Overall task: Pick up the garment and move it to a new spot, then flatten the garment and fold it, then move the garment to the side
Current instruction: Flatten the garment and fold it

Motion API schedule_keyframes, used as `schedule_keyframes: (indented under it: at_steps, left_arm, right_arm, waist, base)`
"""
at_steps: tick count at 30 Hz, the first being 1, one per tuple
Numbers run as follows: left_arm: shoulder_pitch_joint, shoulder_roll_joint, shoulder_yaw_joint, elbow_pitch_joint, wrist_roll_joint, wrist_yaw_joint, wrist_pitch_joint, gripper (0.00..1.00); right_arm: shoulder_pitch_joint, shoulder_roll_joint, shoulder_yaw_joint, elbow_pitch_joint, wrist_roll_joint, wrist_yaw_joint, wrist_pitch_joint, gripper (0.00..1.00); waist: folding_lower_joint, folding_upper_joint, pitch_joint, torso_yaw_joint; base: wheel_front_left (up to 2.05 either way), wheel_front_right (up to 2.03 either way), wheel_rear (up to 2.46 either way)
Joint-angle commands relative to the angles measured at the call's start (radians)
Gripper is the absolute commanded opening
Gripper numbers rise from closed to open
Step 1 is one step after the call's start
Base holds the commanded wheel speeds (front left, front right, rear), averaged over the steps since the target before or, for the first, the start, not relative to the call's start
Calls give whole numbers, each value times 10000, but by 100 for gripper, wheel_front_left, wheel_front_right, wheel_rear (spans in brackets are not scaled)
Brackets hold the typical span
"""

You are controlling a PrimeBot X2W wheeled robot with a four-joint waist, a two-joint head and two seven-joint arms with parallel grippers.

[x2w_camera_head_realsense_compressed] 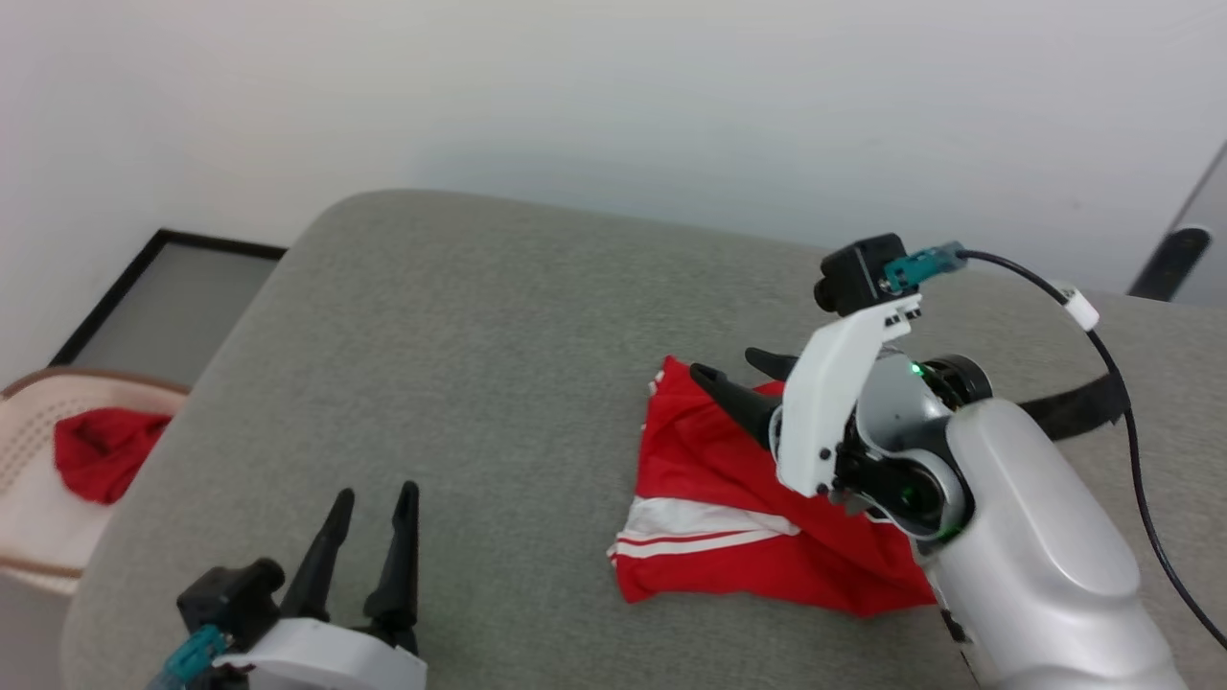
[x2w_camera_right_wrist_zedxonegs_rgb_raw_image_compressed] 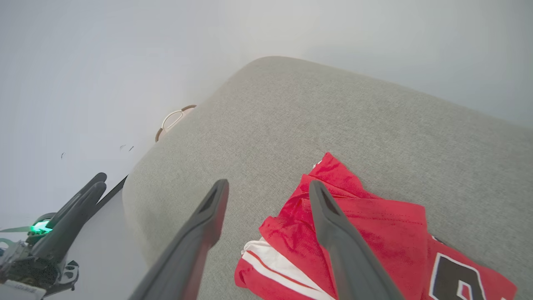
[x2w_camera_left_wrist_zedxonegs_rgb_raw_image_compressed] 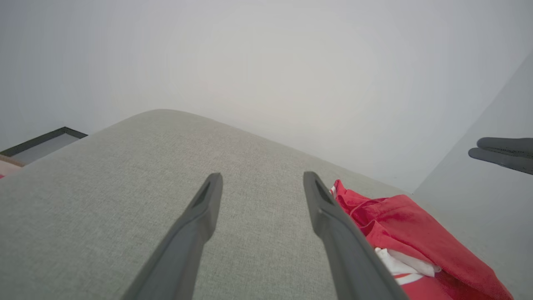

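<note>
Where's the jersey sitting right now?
In the head view the garment lies bunched on the right side of the grey cushion, beneath the open right gripper, well away from the basket at the left edge.

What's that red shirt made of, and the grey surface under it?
The garment: likely thin synthetic jersey knit, faint sheen, soft creases. The grey surface: woven upholstery cloth, matte, fine visible weave; rounded edge suggests padding.
</note>
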Motion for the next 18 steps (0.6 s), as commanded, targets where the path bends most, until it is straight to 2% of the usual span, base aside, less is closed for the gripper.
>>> schedule_keyframes:
  at_steps: [1, 6, 9, 15, 18]
  left_arm:
    - [131, 54, 33, -35, 155, -18, -26, 100]
    - [344, 151, 412, -228, 299, -18, -27, 100]
    - [405, 206, 614, -389, 477, -18, -26, 100]
    - [550, 249, 913, -624, 835, -9, -27, 100]
    - [688, 227, 994, -689, 995, -8, -26, 100]
  right_arm:
    - [244, -102, -45, -118, 106, -14, -47, 100]
    - [941, -747, -275, -1376, 172, -14, -530, 100]
    - [1367, -1471, -156, -2191, 90, -14, -1156, 100]
    - [2356, -3083, 249, -3317, -335, -12, -3667, 100]
    - [2931, -3554, 223, -3319, -768, -12, -5090, 100]
  waist:
    - [0, 0, -124, -380]
    - [0, 0, -197, -948]
    - [0, 0, -190, -1257]
    - [0, 0, -219, -1761]
    - [0, 0, -261, -1988]
  base:
    - [0, 0, 0]
    - [0, 0, 0]
    - [0, 0, 0]
    - [0, 0, 0]
    - [0, 0, 0]
